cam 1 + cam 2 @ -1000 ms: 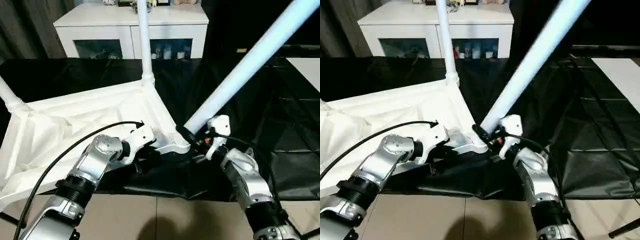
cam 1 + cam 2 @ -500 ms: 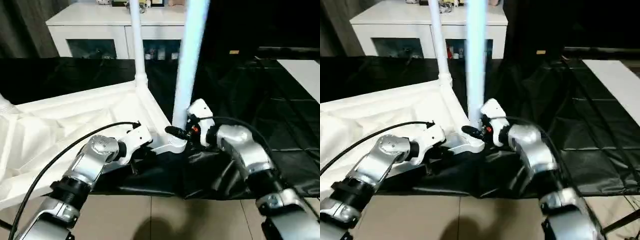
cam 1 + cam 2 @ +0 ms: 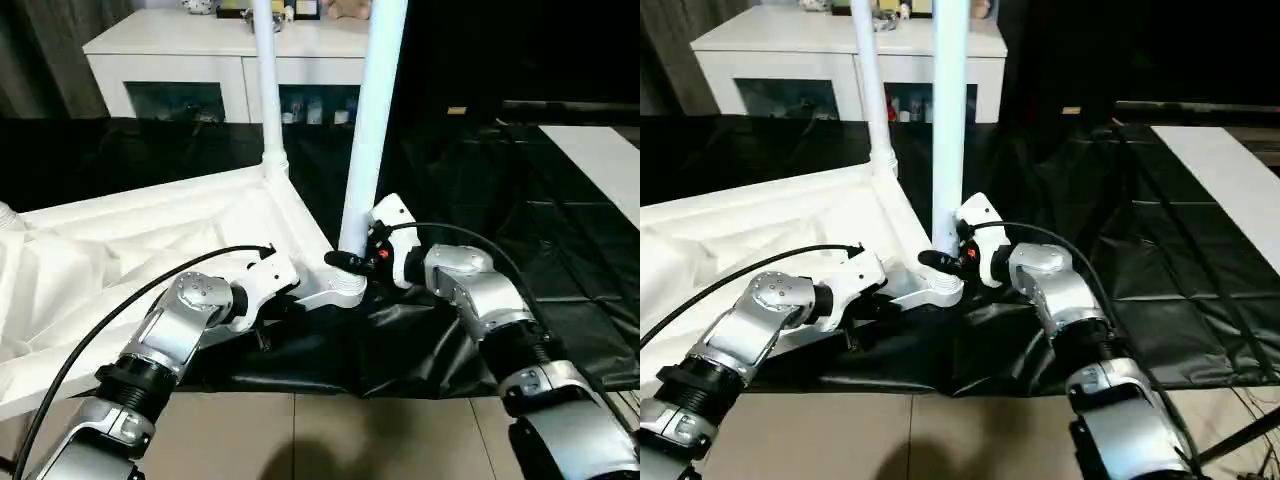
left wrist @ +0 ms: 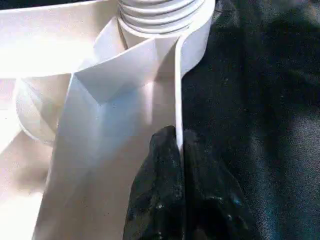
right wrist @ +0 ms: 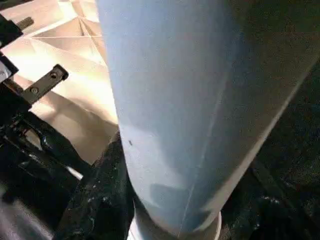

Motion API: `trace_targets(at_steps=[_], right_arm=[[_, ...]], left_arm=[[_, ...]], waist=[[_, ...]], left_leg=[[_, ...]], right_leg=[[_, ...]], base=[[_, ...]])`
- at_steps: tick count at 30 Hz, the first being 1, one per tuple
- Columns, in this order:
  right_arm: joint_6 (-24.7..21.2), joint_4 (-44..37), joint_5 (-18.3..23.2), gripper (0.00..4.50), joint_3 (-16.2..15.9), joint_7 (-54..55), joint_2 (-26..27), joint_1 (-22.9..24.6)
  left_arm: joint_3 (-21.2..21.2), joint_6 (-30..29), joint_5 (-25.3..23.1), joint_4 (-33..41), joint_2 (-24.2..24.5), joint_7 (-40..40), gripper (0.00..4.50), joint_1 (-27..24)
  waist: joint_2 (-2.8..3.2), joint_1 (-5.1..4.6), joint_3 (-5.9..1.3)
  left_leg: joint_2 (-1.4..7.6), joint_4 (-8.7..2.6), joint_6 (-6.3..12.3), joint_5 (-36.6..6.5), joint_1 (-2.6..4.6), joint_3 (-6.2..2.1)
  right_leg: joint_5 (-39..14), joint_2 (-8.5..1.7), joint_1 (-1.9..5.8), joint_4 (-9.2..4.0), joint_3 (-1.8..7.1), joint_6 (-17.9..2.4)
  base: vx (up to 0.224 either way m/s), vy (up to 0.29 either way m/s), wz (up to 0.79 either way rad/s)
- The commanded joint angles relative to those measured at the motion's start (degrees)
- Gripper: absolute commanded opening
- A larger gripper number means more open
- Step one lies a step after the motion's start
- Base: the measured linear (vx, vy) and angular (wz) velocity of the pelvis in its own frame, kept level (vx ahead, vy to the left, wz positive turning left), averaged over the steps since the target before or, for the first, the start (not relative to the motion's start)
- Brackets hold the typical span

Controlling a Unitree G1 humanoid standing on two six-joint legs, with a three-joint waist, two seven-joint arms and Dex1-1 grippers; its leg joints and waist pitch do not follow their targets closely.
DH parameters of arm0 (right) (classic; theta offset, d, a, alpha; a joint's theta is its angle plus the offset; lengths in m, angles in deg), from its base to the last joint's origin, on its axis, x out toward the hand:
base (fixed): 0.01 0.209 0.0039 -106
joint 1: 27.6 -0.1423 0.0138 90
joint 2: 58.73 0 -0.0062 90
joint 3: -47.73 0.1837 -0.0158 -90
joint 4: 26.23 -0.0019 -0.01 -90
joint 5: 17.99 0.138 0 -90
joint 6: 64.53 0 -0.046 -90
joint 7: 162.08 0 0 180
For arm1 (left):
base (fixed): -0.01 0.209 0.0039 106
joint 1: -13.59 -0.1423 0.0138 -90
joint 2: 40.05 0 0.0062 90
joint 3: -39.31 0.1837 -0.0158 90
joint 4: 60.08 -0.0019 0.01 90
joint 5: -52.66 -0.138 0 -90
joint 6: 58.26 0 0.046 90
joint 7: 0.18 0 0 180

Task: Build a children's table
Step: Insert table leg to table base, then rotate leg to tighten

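Note:
The children's table top (image 3: 150,250) lies upside down on the left, ribbed underside up. One white leg (image 3: 266,80) stands in its far corner socket, and a leg stub (image 3: 5,215) shows at the far left edge. My right gripper (image 3: 350,260) is shut on the base of another leg (image 3: 372,120), holding it upright over the near corner socket (image 3: 335,292). In the right wrist view this leg (image 5: 175,100) sits between the black fingers (image 5: 95,200). My left gripper (image 3: 280,302) is shut on the top's thin rim (image 4: 177,115) beside that socket, fingers (image 4: 155,200) pinching it.
The black-covered work table (image 3: 480,180) reaches right and back. A white cabinet (image 3: 200,60) with glass doors stands behind it. A white panel (image 3: 600,150) lies at the far right. Tile floor (image 3: 320,440) runs along the near edge. A black cable (image 3: 130,300) arcs over my left forearm.
The leg in my right gripper has swung from leaning far right to upright over the near corner socket, my right forearm turning with it. The left gripper has kept its hold; the camera shifted slightly.

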Motion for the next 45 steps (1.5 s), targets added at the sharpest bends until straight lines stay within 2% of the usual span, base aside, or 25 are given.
trace_targets(at_steps=[1, 12, 15, 17, 18, 21, 23, 24, 25, 26, 27, 28, 29, 30, 31, 32, 33, 34, 35, 36, 37, 39, 40, 41, 45], right_arm=[[-4.29, 9.16, -3.31, 1.85, -2.18, 1.87, -0.15, 3.27], [-2.61, 12.04, -4.94, 1.85, -3.92, 0.35, 1.09, 1.77], [-2.56, 11.81, -5.03, 1.85, -3.10, 3.88, 2.15, 1.72], [-2.61, 11.64, -5.22, 1.85, -2.87, 5.46, 2.53, 1.74], [-3.92, 12.16, -4.58, 1.85, 0.02, 13.67, 4.59, 1.25], [-4.88, 13.11, -3.78, 1.85, 2.76, 21.01, 6.47, 0.59], [-5.82, 14.79, -2.72, 1.85, 6.13, 30.01, 9.24, -0.52], [-5.84, 14.95, -2.60, 1.85, 6.41, 30.67, 9.47, -0.62], [-5.87, 16.37, -1.45, 1.85, 8.88, 36.64, 11.43, -1.48], [-5.87, 16.37, -1.45, 1.85, 8.88, 36.64, 11.43, -1.48], [-5.51, 17.11, -1.26, 1.85, 9.40, 38.74, 12.21, -1.99], [-5.03, 18.02, -1.25, 1.85, 10.02, 41.90, 13.21, -2.67], [-4.72, 19.30, -1.49, 1.85, 10.27, 44.73, 14.17, -3.59], [-4.58, 19.90, -1.57, 1.85, 10.43, 46.08, 14.59, -4.00], [-4.46, 20.47, -1.63, 1.85, 10.65, 47.45, 14.96, -4.33], [-4.14, 21.41, -1.88, 1.85, 10.84, 48.55, 15.17, -4.86], [-3.88, 22.11, -2.23, 1.85, 10.81, 49.15, 15.22, -5.29], [-3.77, 23.31, -2.68, 1.85, 11.17, 49.88, 15.39, -6.04], [-3.91, 23.58, -2.67, 1.85, 11.34, 49.93, 15.43, -6.22], [-3.85, 23.78, -2.96, 1.85, 11.22, 49.94, 15.41, -6.38], [-3.85, 23.83, -3.06, 1.85, 11.15, 49.85, 15.37, -6.43], [-3.74, 24.37, -3.24, 1.85, 11.28, 49.94, 15.34, -6.87], [-3.60, 24.69, -3.27, 1.85, 11.26, 49.88, 15.31, -7.12], [-3.54, 24.90, -3.23, 1.85, 11.29, 49.92, 15.30, -7.31], [-2.72, 26.30, -3.65, 1.85, 11.50, 50.09, 15.33, -8.60]], left_arm=[[0.14, -0.08, 0.41, -0.36, 0.18, 0.26, 0.00, -0.17], [1.08, 0.11, -0.12, -2.32, 1.78, 2.28, 0.00, 1.19], [0.90, -0.33, -0.48, -4.65, 1.77, 1.75, 0.00, 2.08], [0.89, -0.41, -0.78, -5.53, 1.61, 1.19, 0.00, 2.48], [-0.32, -2.72, -1.01, -8.10, -0.30, -2.99, 0.00, 4.10], [-1.55, -5.12, -1.19, -10.37, -2.50, -7.60, 0.00, 5.83], [-1.58, -7.28, -2.09, -12.63, -5.67, -12.11, 0.00, 8.06], [-1.56, -7.40, -2.12, -12.77, -5.96, -12.39, 0.00, 8.21], [-1.35, -8.25, -2.37, -14.01, -8.45, -14.67, 0.00, 9.46], [-1.35, -8.25, -2.37, -14.01, -8.45, -14.67, 0.00, 9.46], [-1.20, -8.45, -2.32, -14.53, -9.77, -15.43, 0.00, 10.01], [-1.14, -8.68, -2.22, -15.43, -11.38, -16.45, 0.00, 10.86], [-1.01, -9.09, -2.15, -16.09, -12.99, -17.44, 0.00, 11.76], [-1.02, -9.31, -2.06, -16.34, -13.69, -17.86, 0.00, 12.16], [-1.07, -9.58, -1.94, -16.50, -14.34, -18.30, 0.00, 12.47], [-1.02, -10.03, -1.94, -16.35, -14.76, -18.73, 0.00, 12.74], [-1.04, -10.46, -1.88, -16.06, -14.96, -18.88, 0.00, 12.86], [-1.01, -11.06, -2.02, -15.73, -15.06, -19.08, 0.00, 12.94], [-0.97, -11.21, -2.12, -15.57, -14.99, -19.05, 0.00, 12.86], [-0.98, -11.27, -2.21, -15.51, -14.91, -19.08, 0.00, 12.75], [-0.99, -11.28, -2.23, -15.49, -14.86, -19.06, 0.00, 12.71], [-1.01, -11.06, -2.56, -15.76, -14.36, -19.14, 0.00, 12.57], [-0.99, -10.82, -2.65, -16.02, -14.16, -19.11, 0.00, 12.64], [-0.82, -10.58, -2.87, -16.10, -13.90, -18.99, 0.00, 12.61], [-0.52, -10.04, -2.99, -16.19, -13.14, -18.70, 0.00, 12.52]], waist=[[0.60, 0.06, -1.55], [0.47, -0.07, -1.38], [0.15, -0.22, -1.23], [0.33, -0.27, -1.14], [0.39, -0.37, -1.11], [0.69, -1.11, -0.85], [1.46, -2.08, -0.58], [2.01, -2.15, -0.38], [2.80, -2.29, 0.37], [2.38, -2.37, 0.18], [2.90, -1.64, 0.25], [3.11, 0.41, -0.01], [1.79, 1.86, 0.36], [-1.18, 0.42, 0.24], [-2.26, 0.36, 1.16], [-0.87, 0.97, 0.46], [0.44, 1.44, -0.34], [-0.08, 0.95, -0.44], [1.37, 1.17, -0.75], [0.69, 1.01, -0.90], [0.79, 0.96, -0.43], [0.00, 0.84, -0.06], [0.06, 0.85, -0.19], [-0.25, 0.80, -0.31], [-0.31, 0.91, -0.27]], left_leg=[[0.52, -4.63, -1.44, -30.55, 0.40, -0.71], [0.47, -4.78, -1.55, -32.43, 0.68, -0.89], [0.39, -4.79, -1.68, -33.86, 1.03, -1.05], [0.25, -4.75, -1.81, -34.66, 1.35, -1.14], [0.27, -4.81, -1.94, -34.88, 1.38, -1.26], [0.14, -5.03, -2.64, -37.48, 1.69, -1.85], [0.16, -5.33, -2.19, -42.26, 2.32, -2.48], [0.29, -5.61, -2.29, -43.65, 2.61, -2.58], [0.91, -6.87, -2.01, -48.79, 3.43, -2.77], [1.32, -7.42, -1.54, -49.47, 2.75, -2.79], [2.38, -9.04, -1.52, -51.01, 1.37, -2.93], [3.85, -12.09, -1.80, -53.81, -1.14, -1.51], [2.34, -11.52, -1.56, -50.29, 2.21, 1.17], [-0.16, -5.28, -1.50, -43.95, 5.02, 0.75], [-2.86, 4.44, -1.01, -28.09, 8.18, 0.10], [-0.87, 0.12, 0.16, -19.00, 1.32, -2.48], [0.14, -4.10, -2.06, -22.89, -0.19, -3.04], [0.37, -4.45, -2.57, -25.59, 0.51, -3.12], [0.25, -4.68, -2.90, -29.00, 1.99, -3.03], [0.37, -4.66, -2.75, -28.13, 2.24, -2.64], [0.47, -5.14, -2.76, -28.34, 1.70, -2.51], [0.41, -5.43, -2.41, -30.41, 1.43, -2.37], [0.35, -5.36, -2.43, -31.28, 1.77, -2.33], [0.39, -5.36, -2.22, -30.75, 1.73, -2.23], [0.40, -5.30, -1.90, -30.10, 1.96, -1.92]], right_leg=[[-27.71, -1.66, 0.92, -5.46, 0.78, -8.64], [-29.81, -1.79, 0.70, -5.79, 0.76, -8.14], [-33.66, -1.83, 0.42, -6.27, 0.60, -6.76], [-36.30, -1.86, 0.14, -6.66, 0.44, -5.69], [-36.82, -1.89, 0.15, -6.72, 0.36, -5.41], [-39.19, -1.70, 0.25, -7.45, -0.83, -3.92], [-38.45, -1.46, 0.66, -8.59, -2.71, -3.16], [-37.27, -1.35, 0.62, -8.65, -2.95, -3.48], [-33.98, -0.55, 1.40, -9.04, -5.17, -3.54], [-31.52, -0.49, 2.59, -8.13, -5.31, -3.60], [-27.78, -0.70, 4.47, -4.81, -4.45, -4.43], [-14.05, -0.70, 7.00, 2.12, -3.06, -6.36], [-19.32, -0.26, 2.49, 0.00, -1.49, -6.37], [-36.80, -1.54, -1.21, -6.20, -0.77, -3.68], [-64.84, -6.14, -5.40, -13.61, -2.45, -0.12], [-59.82, -8.62, 2.47, -9.63, -0.58, -0.41], [-44.86, -4.76, 3.88, -6.73, -2.61, -0.58], [-38.79, -3.87, 2.96, -6.55, -2.80, -1.30], [-30.71, -3.34, 2.16, -6.23, -2.45, -4.18], [-26.68, -3.39, 1.94, -6.34, -2.01, -5.92], [-23.06, -2.98, 2.11, -5.96, -1.78, -7.88], [-26.51, -2.90, 2.21, -6.08, -1.71, -7.11], [-28.49, -3.03, 1.95, -6.30, -1.37, -6.44], [-28.72, -3.18, 1.97, -6.38, -1.17, -6.25], [-29.01, -3.35, 1.61, -6.52, -0.93, -6.37]], base=[[0.000, 0.000, 0.00], [0.000, 0.000, 0.00], [0.000, 0.000, 0.00], [0.000, 0.000, 0.00], [0.000, 0.000, 0.00], [-0.037, 0.013, -0.07], [-0.068, 0.040, -0.09], [-0.065, 0.044, -0.08], [-0.055, 0.032, -0.04], [0.000, 0.000, 0.00], [0.000, 0.000, 0.00], [-0.084, -0.008, 0.07], [-0.019, -0.075, 0.17], [-0.031, -0.069, 0.00], [0.042, -0.053, -0.08], [0.065, 0.069, -0.47], [0.077, 0.063, -0.30], [0.059, 0.069, -0.30], [0.000, 0.000, 0.00], [0.000, 0.000, 0.00], [0.000, 0.000, 0.00], [0.000, 0.000, 0.00], [0.000, 0.000, 0.00], [0.000, 0.000, 0.00], [0.000, 0.000, 0.00]])
